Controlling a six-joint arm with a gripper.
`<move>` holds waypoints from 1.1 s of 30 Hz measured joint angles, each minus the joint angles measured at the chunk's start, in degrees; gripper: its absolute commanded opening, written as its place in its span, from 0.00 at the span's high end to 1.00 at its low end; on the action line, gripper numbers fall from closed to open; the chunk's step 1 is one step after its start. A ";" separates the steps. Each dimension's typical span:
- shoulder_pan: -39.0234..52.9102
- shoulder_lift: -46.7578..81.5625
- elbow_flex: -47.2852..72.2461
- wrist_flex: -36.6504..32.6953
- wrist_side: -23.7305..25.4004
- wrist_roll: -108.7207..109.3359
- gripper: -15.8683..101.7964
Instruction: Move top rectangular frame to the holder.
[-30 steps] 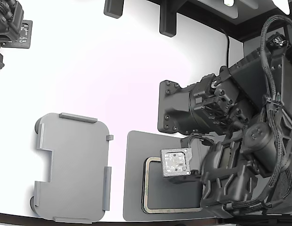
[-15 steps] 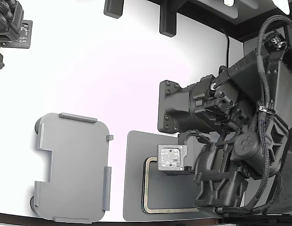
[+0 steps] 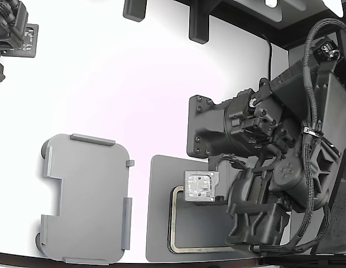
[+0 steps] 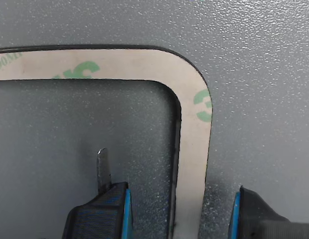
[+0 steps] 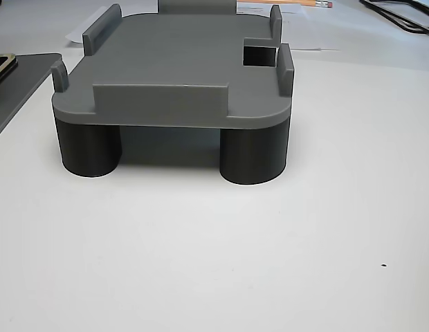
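You are at the pick, not yet at the carry: your gripper (image 4: 177, 209) hangs low over the dark grey slab (image 3: 159, 218) with its jaws spread apart, one blue-padded finger inside the top rectangular frame (image 4: 194, 144) opening and the other outside it, so one side strip of the frame runs between them. Nothing is gripped so far. The frame lies flat on the slab at the exterior view's lower right, part of it hidden under the arm; whether more frames are stacked beneath it cannot be told. The holder (image 3: 86, 198) stands empty on the white table (image 3: 134, 95), well apart to the exterior view's left, raised on its round feet with tabs along its edges. Your next move, as I judge it, is to lower the fingers around the strip, close on it, and lift. Expect the thin frame to flex or cling to the slab, so raise it slowly and level.
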 measured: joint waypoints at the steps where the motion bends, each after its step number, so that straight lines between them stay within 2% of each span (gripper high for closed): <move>1: 0.00 -0.09 0.09 -0.18 0.09 -0.09 0.21; 12: 0.00 -0.09 1.14 -0.79 0.62 -0.44 0.44; 26: 0.00 1.23 2.29 -0.44 0.35 -0.26 0.52; 33: 0.00 2.37 3.60 -0.70 0.53 -0.53 0.64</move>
